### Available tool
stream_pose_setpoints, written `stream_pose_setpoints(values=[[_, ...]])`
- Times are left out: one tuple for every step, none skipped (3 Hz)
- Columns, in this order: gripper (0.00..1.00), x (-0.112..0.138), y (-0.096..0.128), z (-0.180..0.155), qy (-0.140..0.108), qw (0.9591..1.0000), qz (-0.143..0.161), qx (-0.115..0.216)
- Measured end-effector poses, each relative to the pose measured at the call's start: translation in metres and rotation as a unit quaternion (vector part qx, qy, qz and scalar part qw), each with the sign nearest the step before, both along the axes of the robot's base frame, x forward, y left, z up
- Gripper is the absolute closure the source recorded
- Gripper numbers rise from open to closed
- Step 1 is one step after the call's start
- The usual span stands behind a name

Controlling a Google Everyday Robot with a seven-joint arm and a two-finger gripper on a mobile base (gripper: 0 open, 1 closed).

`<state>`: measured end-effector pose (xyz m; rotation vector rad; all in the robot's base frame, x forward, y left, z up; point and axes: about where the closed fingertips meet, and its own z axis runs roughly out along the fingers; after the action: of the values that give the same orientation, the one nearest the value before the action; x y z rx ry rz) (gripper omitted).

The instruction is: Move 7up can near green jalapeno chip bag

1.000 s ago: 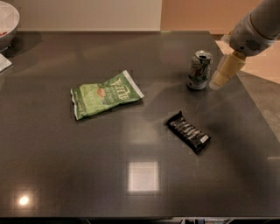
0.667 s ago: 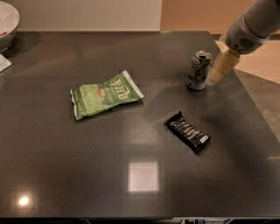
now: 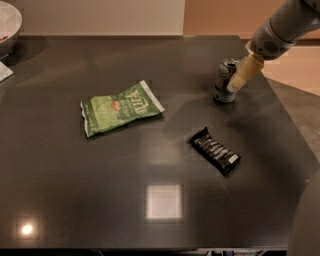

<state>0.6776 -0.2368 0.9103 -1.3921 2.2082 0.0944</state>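
Nearest the front edge of the dark glossy table (image 3: 75, 175): a square patch of reflected light (image 3: 162, 201), and a small round glint (image 3: 27, 229) off to the left. At the lower right corner, a blurred grey shape (image 3: 306, 225), not identifiable.

Farther in, right of centre: black wrapped snack bar (image 3: 215, 150), lying flat and diagonal, pale print along the wrapper too fine to read.

Left of centre and a little farther back: green jalapeno chip bag (image 3: 120, 107), flat and crinkled, tilted with its right end higher, white at both ends. Pale lettering across the green face, not legible; a small red logo near the middle. Well apart from the snack bar.

Farther back on the right side: 7up can (image 3: 221, 86), upright on the table, silvery with a shiny metal top and darker markings, no brand name readable. Well apart from the chip bag, with bare tabletop between them.

Right at the can: gripper (image 3: 235, 82), cream-coloured at the tip, slanting down from a grey arm (image 3: 277, 35) that enters from the upper right corner, tip against the can's right side. Open or closed around the can: cannot tell.

Farthest back, at the left corner: part of a white bowl (image 3: 7, 25) on the table, with a scrap of something white (image 3: 4, 72) at the left edge just in front of it. Beyond the table, a pale wall (image 3: 100, 15).
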Motion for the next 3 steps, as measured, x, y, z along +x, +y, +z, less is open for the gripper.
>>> stream_pose_setpoints(values=[[0.13, 0.008, 0.007, -0.009, 0.02, 0.9997, -0.004, 0.01], [0.33, 0.011, 0.011, -0.015, 0.035, 0.9992, -0.007, 0.019], [0.56, 0.01, 0.017, -0.014, 0.041, 0.9988, -0.002, 0.027]])
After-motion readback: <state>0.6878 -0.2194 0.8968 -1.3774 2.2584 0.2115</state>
